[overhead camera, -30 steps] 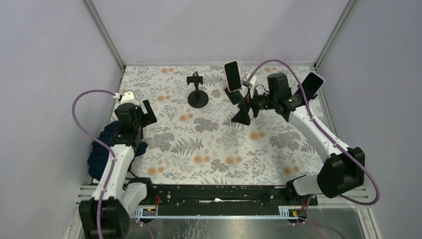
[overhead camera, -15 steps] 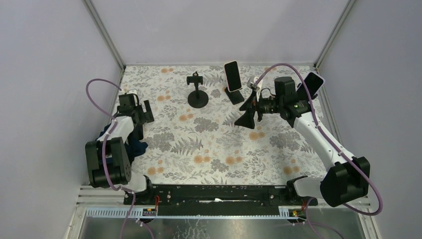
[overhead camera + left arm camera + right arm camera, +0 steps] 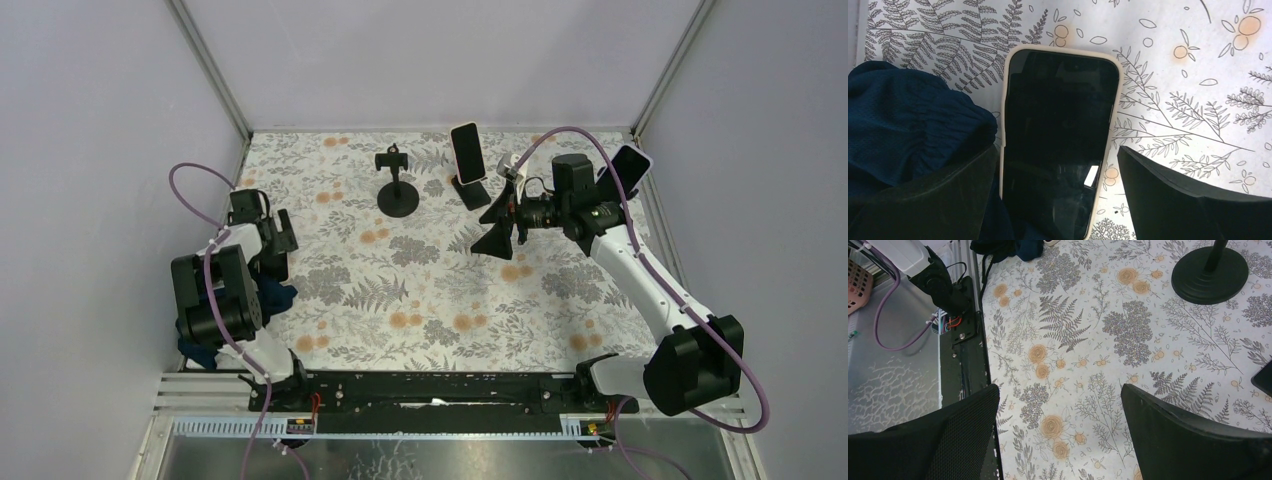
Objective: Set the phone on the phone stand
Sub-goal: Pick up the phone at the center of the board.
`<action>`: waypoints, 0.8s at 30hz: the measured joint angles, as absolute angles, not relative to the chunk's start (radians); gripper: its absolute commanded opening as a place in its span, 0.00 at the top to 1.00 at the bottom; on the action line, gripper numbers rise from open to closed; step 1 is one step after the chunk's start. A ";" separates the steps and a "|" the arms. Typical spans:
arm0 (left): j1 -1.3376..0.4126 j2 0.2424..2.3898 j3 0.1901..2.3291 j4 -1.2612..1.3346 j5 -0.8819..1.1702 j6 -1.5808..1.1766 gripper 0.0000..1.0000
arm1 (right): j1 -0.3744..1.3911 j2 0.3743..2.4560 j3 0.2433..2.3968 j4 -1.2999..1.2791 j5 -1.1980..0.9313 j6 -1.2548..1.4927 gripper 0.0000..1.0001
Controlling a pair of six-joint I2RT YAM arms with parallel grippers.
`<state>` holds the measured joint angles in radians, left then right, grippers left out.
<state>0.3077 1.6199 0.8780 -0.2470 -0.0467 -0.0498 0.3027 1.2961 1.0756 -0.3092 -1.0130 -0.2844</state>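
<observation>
A phone [image 3: 1058, 135] in a cream case lies face up on the floral table, its left edge beside a dark blue cloth [image 3: 908, 125]. My left gripper [image 3: 1057, 165] hovers open over its near end, one finger on each side, neither touching. In the top view that gripper [image 3: 272, 236] sits at the left edge and hides the phone. The empty black phone stand [image 3: 397, 188] with a round base stands at the back centre, and its base [image 3: 1209, 271] shows in the right wrist view. My right gripper [image 3: 497, 226] [image 3: 1058, 405] is open and empty over the cloth-covered table.
A second phone [image 3: 466, 152] leans on its own stand at the back. A third phone [image 3: 625, 170] is propped near the right wall. The blue cloth [image 3: 272, 296] is bunched by the left arm. Cage walls close in on three sides.
My left arm has folded back and brought its gripper down toward the left edge. The right gripper shifted slightly to the right, then stayed still.
</observation>
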 measured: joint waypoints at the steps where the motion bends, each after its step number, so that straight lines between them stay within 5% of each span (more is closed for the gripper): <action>1: 0.310 1.625 0.880 -0.247 -0.050 -0.049 0.01 | 0.303 1.296 1.076 -0.309 -1.014 -0.284 0.00; 10: 0.332 1.678 0.903 -0.247 -0.029 -0.049 0.01 | 0.303 1.296 1.076 -0.309 -1.015 -0.283 0.00; 24: 0.355 1.740 0.979 -0.292 0.050 -0.034 0.40 | 0.302 1.296 1.076 -0.309 -1.016 -0.283 0.00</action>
